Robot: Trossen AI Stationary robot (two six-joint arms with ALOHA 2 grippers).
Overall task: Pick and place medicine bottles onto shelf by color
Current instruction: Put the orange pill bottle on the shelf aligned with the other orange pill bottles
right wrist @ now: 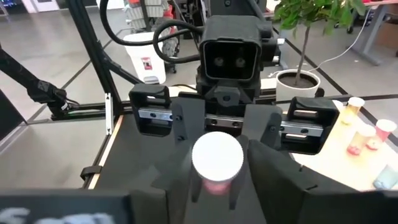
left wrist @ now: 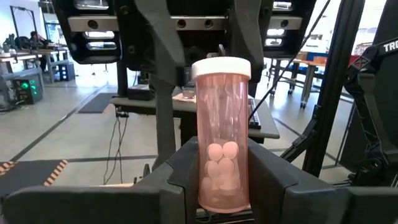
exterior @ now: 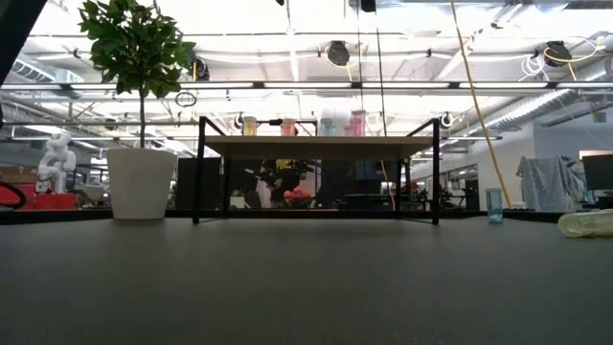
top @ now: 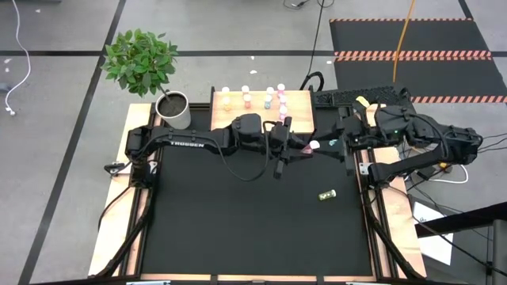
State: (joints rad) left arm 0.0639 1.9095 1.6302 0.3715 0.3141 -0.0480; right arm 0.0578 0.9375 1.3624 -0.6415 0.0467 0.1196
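Pink bottle [left wrist: 221, 137] upright, clamped in the left end effector [left wrist: 221, 186], white cap up, and the right end effector [right wrist: 217, 180] looks closed on it too — a handover, I'd say, just in front of the shelf [top: 299, 100]. Six or so bottles already stand there. Left over: a yellow bottle [top: 327, 195] lying on the counter [top: 238, 229] nearer the front, and a teal one [exterior: 494, 205] beside the right end effector.

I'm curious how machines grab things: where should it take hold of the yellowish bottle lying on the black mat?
Grip the yellowish bottle around the middle of its body, coming straight down from above, fingers closing across its narrow width. It lies on its side with bare black mat all round.
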